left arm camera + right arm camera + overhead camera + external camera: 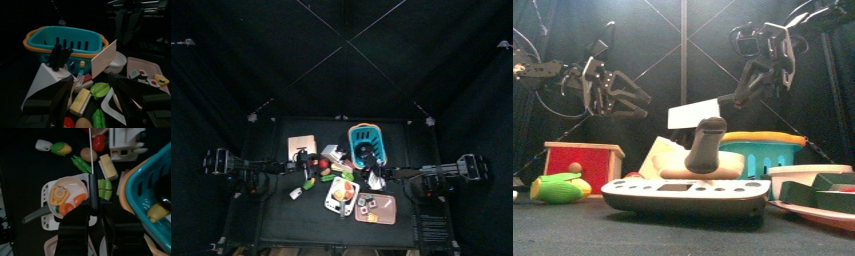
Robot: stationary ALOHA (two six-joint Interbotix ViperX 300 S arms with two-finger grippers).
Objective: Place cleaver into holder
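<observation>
The cleaver [694, 112] hangs in the air above the middle of the table, its white blade tilted, and the right gripper [92, 208] pinches it by the handle end, so in the right wrist view the blade shows only as a thin edge between the jaws. A tan box with a red front stands on the table to the left, well apart from the blade and lower. The left gripper [93, 82] is raised on the box's side, its jaws spread wide with nothing between them. Behind the blade sits the blue basket [762, 150] (orange-rimmed). A green-and-yellow toy corn [560, 187] lies just beside the box.
</observation>
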